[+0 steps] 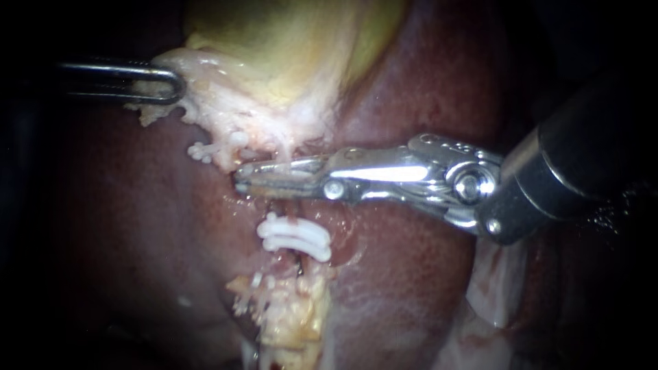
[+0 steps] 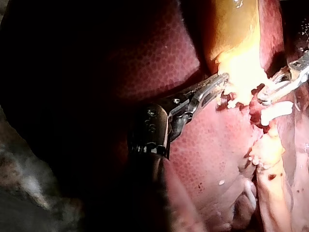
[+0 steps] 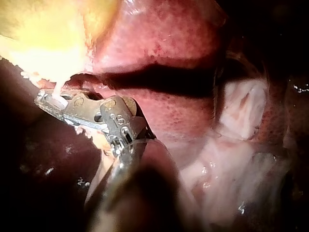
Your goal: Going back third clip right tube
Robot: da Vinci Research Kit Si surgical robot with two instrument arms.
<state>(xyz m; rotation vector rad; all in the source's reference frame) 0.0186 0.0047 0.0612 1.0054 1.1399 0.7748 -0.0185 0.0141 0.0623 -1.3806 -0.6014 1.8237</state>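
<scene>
You have two instruments in view: your left instrument [image 1: 179, 85] at the upper left of the frame and your right instrument [image 1: 241, 179] coming in from the right. There is one gallbladder [image 1: 288, 48] and one liver [image 1: 425, 274]. You can count four white clips for certain. A pair of clips [image 1: 295, 238] lies side by side just below centre, and a single clip [image 1: 205, 151] sits left of centre, under the pale fringe. A further clip sits at the right instrument's tip. You can follow one tube [image 1: 291, 214], which runs down into the pair.
</scene>
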